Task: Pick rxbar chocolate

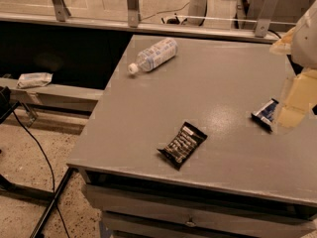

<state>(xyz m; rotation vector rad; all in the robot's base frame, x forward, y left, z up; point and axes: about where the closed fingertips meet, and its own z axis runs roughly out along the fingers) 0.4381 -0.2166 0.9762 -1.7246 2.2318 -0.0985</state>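
Observation:
The rxbar chocolate (182, 144), a flat black wrapper with white text lines, lies at an angle on the grey table (208, 88), near its front edge and a little left of centre. My gripper (293, 105) comes in at the right edge of the view as pale cream-coloured parts, above the table's right side and well to the right of the black bar. Its lower end is well above the table, overlapping in the view a smaller dark-blue wrapper with a white label (265, 114). Nothing shows in its hold.
A clear plastic water bottle (153, 55) lies on its side at the table's back left. Left of the table, a crumpled pale wrapper (33, 79) rests on a lower ledge. A railing with metal posts (132, 4) runs behind. Cables cross the floor at left.

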